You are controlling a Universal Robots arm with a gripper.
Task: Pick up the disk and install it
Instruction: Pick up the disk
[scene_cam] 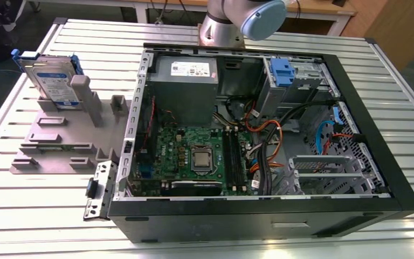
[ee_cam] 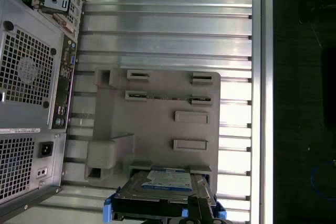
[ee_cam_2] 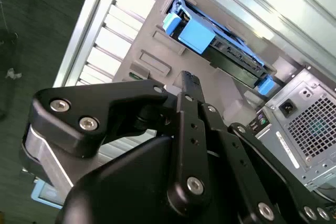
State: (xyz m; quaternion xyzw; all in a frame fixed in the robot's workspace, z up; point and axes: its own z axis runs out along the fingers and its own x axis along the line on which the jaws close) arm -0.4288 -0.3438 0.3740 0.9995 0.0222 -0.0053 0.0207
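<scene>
— Jaws apart or together?

— Together. In the second wrist view the jaws show from behind, black and bolted, and no gap shows.

— Where is the disk?

— The disk stands on edge in a slot at the far end of a grey holder. The holder lies flat on the slatted worktop, at the exterior view's left of the open case. A blue bracket frames the disk, and its white-and-blue label shows.

— Is it touching the jaws?

— Not that I can see. In the second wrist view the disk sits beyond the jaws, with bare holder between them. In the first wrist view the disk is in that same slot, label up towards the camera.

— And the case?

— It lies on its side with the lid off, just beside the holder; whether the two touch I cannot tell. Inside are a grey power supply, a green board nearer the camera, and a blue clip in the bay towards the exterior view's right.

— The arm?

— The arm rises behind the case, at the worktop's far edge.
</scene>
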